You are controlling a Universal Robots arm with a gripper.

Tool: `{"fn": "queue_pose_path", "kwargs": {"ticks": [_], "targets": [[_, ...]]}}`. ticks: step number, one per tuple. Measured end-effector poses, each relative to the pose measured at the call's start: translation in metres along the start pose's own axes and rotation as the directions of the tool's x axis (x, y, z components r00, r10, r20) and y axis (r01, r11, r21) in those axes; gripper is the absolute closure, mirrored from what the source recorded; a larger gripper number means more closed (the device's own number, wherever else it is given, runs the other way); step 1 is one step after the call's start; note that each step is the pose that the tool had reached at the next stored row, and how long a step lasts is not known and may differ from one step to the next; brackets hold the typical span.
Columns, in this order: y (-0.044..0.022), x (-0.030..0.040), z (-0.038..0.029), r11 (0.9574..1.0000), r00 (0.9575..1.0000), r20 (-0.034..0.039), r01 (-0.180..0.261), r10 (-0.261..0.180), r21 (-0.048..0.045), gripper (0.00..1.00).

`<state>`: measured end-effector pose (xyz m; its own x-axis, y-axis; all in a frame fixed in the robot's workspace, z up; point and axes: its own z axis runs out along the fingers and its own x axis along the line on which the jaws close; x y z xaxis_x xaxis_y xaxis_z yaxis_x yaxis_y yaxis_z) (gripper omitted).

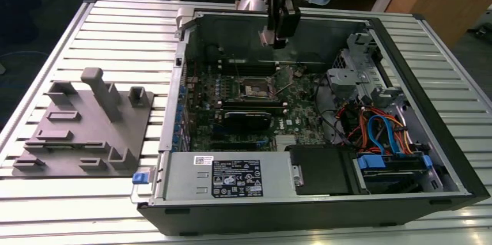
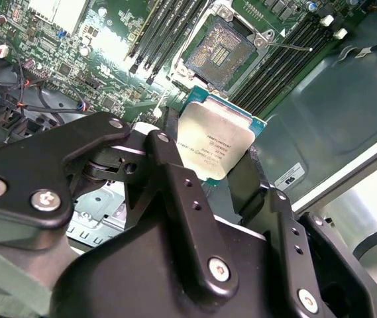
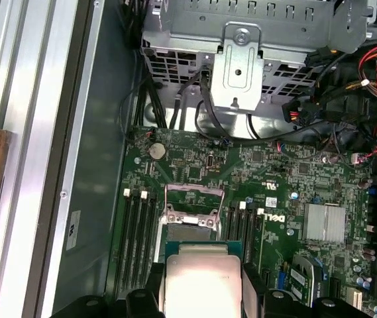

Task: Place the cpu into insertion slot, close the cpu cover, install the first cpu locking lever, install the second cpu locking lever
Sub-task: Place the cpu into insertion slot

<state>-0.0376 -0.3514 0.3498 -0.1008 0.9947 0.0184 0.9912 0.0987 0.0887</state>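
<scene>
Holding the cpu (image 2: 213, 139) clamped by its edges, the gripper (image 1: 278, 38) hangs over the open computer case (image 1: 230, 216), which lies on the slatted surface (image 1: 115, 26). In the exterior view the gripper sits at about twelve o'clock from the insertion slot (image 1: 254, 87), raised above it and well apart, so the chip is not yet down on the green board (image 1: 303, 123).

In the second wrist view the chip's silvery top faces the camera. The slot's pin field lies bare beyond it, ringed by a metal rim. Long black memory slots (image 2: 281, 59) run beside the rim, and a thin wire lever (image 2: 287, 45) juts out from it.

The step in hand looks to be the placing itself. Doing it well probably means squaring the chip's sides to the rim before going down. It should stay level and drop straight, never sliding across the pins, which would likely bend. The wire lever should stay clear of the path, and the grip should hold until the chip rests flat.
</scene>
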Motion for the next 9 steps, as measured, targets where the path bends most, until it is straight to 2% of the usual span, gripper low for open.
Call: {"fn": "queue_pose_path", "kwargs": {"ticks": [9], "targets": [[0.0,0.0,0.0002,1.0,1.0,-0.0003,0.0,0.0,-0.0001,0.46]]}}
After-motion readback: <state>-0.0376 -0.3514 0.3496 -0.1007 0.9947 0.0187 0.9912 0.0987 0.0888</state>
